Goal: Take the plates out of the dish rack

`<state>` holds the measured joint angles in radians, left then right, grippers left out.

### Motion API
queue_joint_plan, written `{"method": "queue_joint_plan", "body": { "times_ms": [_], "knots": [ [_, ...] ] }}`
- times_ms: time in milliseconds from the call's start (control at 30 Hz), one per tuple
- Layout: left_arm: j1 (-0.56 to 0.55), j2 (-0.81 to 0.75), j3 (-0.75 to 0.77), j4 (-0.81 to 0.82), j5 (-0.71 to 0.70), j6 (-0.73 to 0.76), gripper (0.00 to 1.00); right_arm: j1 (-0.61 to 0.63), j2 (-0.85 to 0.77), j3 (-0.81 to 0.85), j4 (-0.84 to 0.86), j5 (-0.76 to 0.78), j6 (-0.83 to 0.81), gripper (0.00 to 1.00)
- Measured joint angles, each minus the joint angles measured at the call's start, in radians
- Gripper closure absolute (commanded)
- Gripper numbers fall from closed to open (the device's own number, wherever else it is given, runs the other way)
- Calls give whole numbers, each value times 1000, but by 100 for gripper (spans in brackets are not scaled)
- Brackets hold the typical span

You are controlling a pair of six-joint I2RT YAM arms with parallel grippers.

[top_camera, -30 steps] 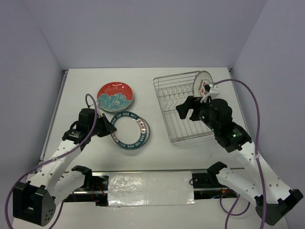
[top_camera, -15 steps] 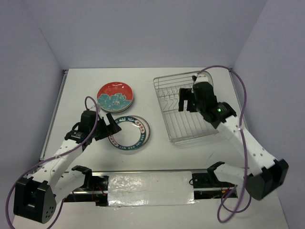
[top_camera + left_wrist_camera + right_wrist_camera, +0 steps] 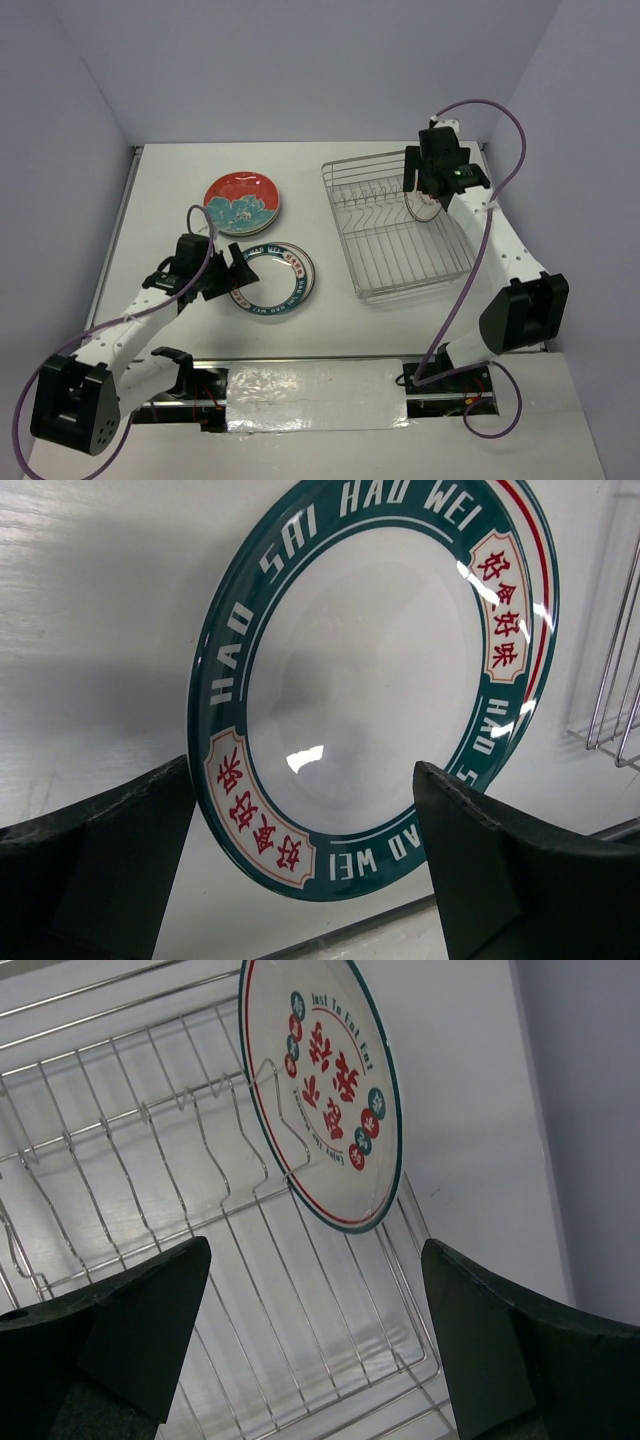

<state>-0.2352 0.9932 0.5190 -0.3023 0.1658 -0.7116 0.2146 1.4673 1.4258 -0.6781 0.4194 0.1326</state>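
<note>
White table (image 3: 170, 170), plate (image 3: 425, 205) at rack (image 3: 343, 235) edge

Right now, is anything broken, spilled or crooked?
Nothing stands out. One white plate leans in the dish rack, as plates do there. The teal-rimmed plate and the red plate lie flat on the table, with no crack or spill showing.
</note>
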Motion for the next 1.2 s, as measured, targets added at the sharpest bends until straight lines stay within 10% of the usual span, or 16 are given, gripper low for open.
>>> {"method": "queue_joint_plan", "body": {
  "times_ms": [833,1067,1200],
  "knots": [
    [-96,117,111,-45,-68,-2,1,-124,246,118,50,-109,-102,16],
    [-96,82,159,-150,-138,6,0,-133,280,136,51,-91,-125,76],
    [-96,39,194,-226,-171,28,1,-132,280,136,54,-74,-131,89]
  ]
}}
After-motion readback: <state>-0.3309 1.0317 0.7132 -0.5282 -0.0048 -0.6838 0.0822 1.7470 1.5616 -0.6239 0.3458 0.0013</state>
